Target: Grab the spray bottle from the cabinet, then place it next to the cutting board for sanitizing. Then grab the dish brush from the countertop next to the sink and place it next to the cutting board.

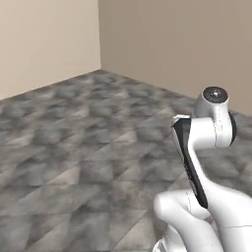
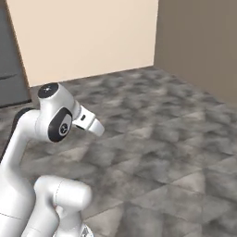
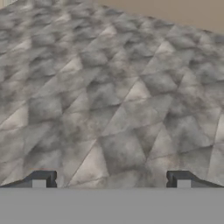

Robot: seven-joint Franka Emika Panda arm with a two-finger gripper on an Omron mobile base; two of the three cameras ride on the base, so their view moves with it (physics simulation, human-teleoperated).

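My gripper [image 3: 111,179] gapes wide (holding nothing) at the frame's bottom, above grey stone floor [image 3: 109,96].

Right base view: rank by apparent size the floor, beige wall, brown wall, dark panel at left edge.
1. Grey tiled floor, largest.
2. Beige wall.
3. Brown wall, clearly smaller than the beige one.
4. Dark panel, smallest, cut off by the frame edge.

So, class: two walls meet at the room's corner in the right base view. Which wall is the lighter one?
The left wall is the lighter one, a pale cream; the right wall meeting it at the corner is a darker tan-brown.
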